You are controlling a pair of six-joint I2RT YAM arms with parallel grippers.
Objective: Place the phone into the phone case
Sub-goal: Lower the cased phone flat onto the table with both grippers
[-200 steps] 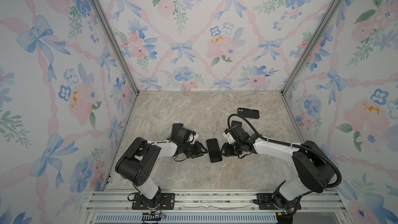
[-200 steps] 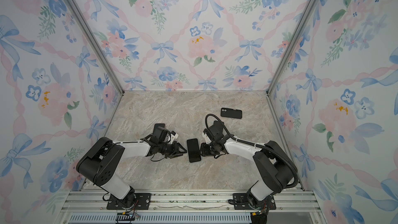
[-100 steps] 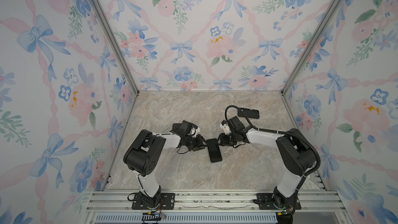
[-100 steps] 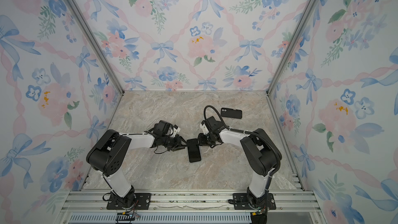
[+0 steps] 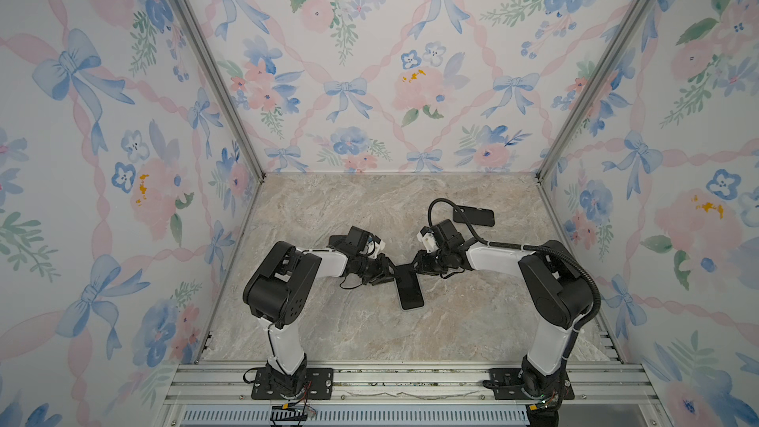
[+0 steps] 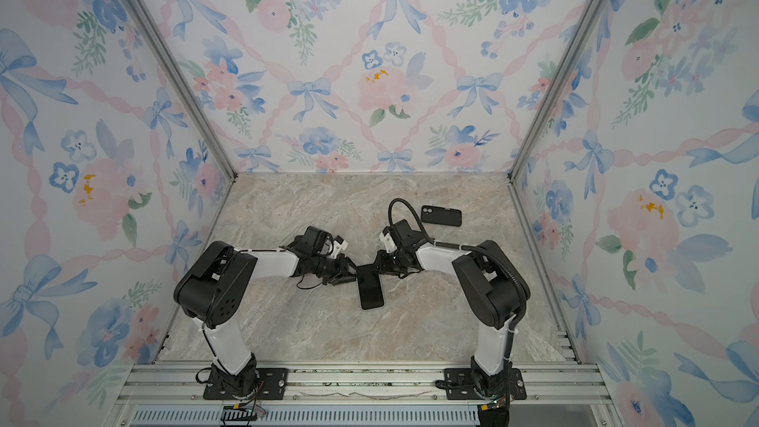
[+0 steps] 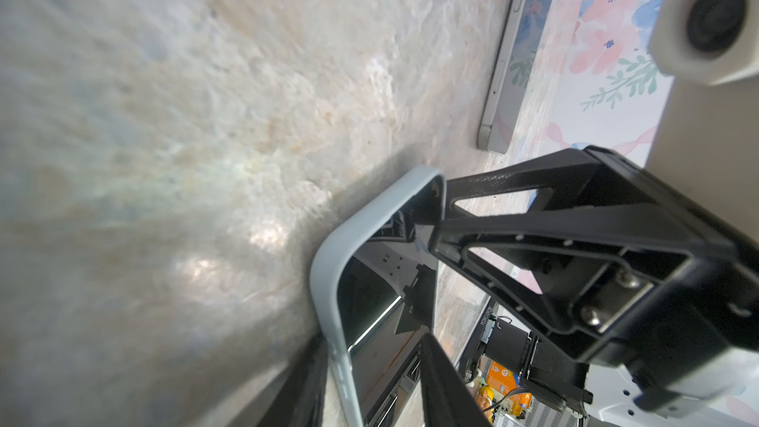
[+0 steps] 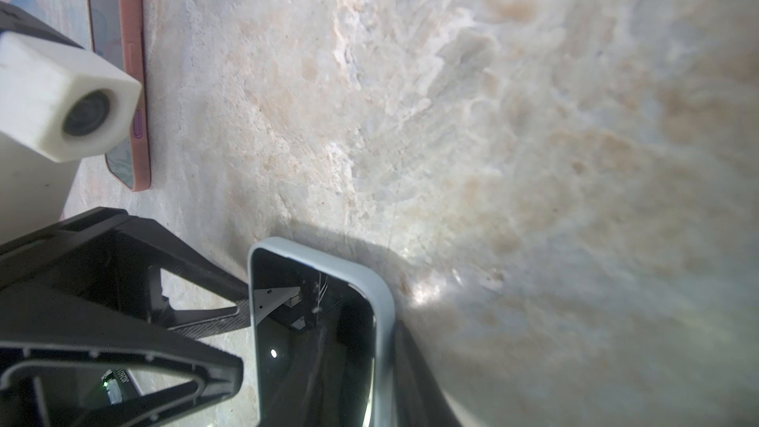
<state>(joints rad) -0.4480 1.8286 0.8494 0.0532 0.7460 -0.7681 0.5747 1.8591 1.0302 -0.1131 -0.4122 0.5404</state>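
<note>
The phone (image 5: 410, 289), dark screen up, sits in a pale blue-grey phone case (image 7: 328, 277) mid-table in both top views. My left gripper (image 5: 388, 275) grips its far left corner. In the left wrist view one finger (image 7: 295, 388) lies low against the case rim and the other finger (image 7: 443, 379) touches the screen. My right gripper (image 5: 415, 267) holds the far right corner. In the right wrist view its low finger (image 8: 419, 384) lies along the case rim (image 8: 382, 314), and its other finger is dark against the screen.
A dark phone (image 6: 441, 215) lies face down at the back right of the marble table (image 5: 472, 322). A pink-cased phone (image 8: 137, 75) lies behind my left wrist. Floral walls close three sides, and a metal rail (image 5: 410, 379) runs along the front.
Both grippers have slid from the phone's long sides up to its far end, elbows swinging inward. The right jaws have narrowed. The phone has hardly moved.
</note>
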